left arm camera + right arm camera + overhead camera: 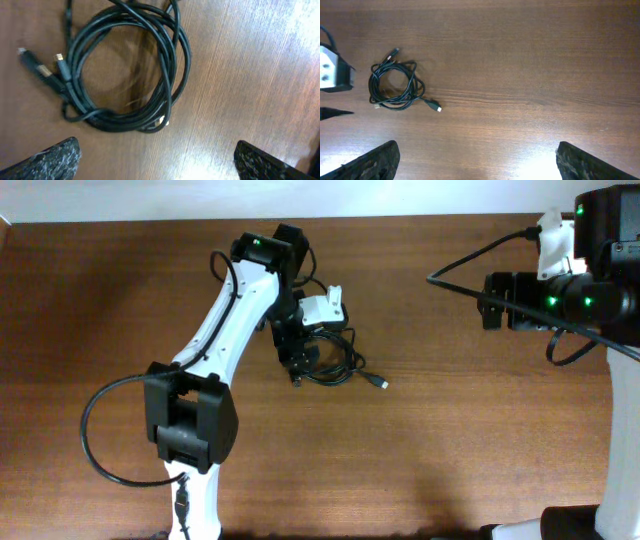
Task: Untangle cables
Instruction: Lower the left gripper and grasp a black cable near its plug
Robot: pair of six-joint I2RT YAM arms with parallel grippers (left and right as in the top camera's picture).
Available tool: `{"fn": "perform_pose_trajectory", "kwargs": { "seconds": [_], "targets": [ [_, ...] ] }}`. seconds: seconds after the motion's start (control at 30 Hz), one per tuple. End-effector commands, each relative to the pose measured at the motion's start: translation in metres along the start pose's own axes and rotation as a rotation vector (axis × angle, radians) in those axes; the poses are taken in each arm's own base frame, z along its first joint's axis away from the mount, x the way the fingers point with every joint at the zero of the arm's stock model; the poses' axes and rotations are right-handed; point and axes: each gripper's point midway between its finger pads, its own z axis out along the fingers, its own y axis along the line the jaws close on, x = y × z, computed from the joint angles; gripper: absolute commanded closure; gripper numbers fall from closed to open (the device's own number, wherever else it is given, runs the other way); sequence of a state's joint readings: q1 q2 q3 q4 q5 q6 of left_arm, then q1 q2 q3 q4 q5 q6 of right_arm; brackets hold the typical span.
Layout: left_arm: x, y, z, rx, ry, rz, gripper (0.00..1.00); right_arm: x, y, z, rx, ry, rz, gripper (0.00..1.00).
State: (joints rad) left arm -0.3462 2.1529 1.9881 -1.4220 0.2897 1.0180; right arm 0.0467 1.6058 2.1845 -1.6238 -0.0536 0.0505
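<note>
Left claw (156, 152): released, fingers spread just over the coil, likely poised to pinch one strand.
Cables (131, 70): one looped bundle lying mid-tabletop, plugs poking out.
Right claw (477, 157): released, empty, near the right edge, presumably leaving room.

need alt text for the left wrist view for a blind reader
A loose coil of thin black cables lies on a brown wooden table, filling the upper left. Small plug connectors stick out on its left side. The left gripper is open and empty, its dark textured fingertips at the bottom corners.
</note>
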Motion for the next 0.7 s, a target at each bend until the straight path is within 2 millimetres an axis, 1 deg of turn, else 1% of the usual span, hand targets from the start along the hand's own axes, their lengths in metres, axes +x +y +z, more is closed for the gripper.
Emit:
{"fn": "perform_pose_trajectory", "kwargs": {
  "seconds": [0.0,0.1,0.17,0.23,0.3,0.43,0.57,0.67],
  "targets": [
    [-0.011,-0.010,0.011,0.047,-0.057,0.034,0.01,-0.002,0.005,-0.006,-0.018,-0.020,-0.008,0.00],
    [-0.017,-0.014,0.013,0.067,-0.089,0.037,0.01,-0.002,0.005,-0.004,-0.018,-0.014,-0.008,0.00],
    [-0.021,-0.015,0.023,0.089,-0.124,0.036,0.01,-0.001,0.005,-0.001,-0.017,-0.002,-0.007,0.00],
    [-0.019,-0.018,0.032,0.115,-0.128,0.028,0.00,0.000,0.005,0.000,-0.017,0.004,-0.007,0.00],
    [-0.011,-0.023,0.043,0.146,-0.107,0.014,0.00,0.002,0.004,0.000,-0.016,0.010,-0.007,0.01],
    [0.000,-0.031,0.059,0.200,-0.073,-0.012,0.06,0.002,0.004,0.000,-0.017,0.012,-0.018,0.03],
    [0.001,-0.040,0.066,0.246,-0.091,-0.027,0.06,0.002,0.004,0.000,-0.017,0.012,-0.022,0.03],
    [0.002,-0.043,0.070,0.260,-0.094,-0.033,0.06,0.002,0.004,0.000,-0.017,0.012,-0.022,0.03]
  ]
}}
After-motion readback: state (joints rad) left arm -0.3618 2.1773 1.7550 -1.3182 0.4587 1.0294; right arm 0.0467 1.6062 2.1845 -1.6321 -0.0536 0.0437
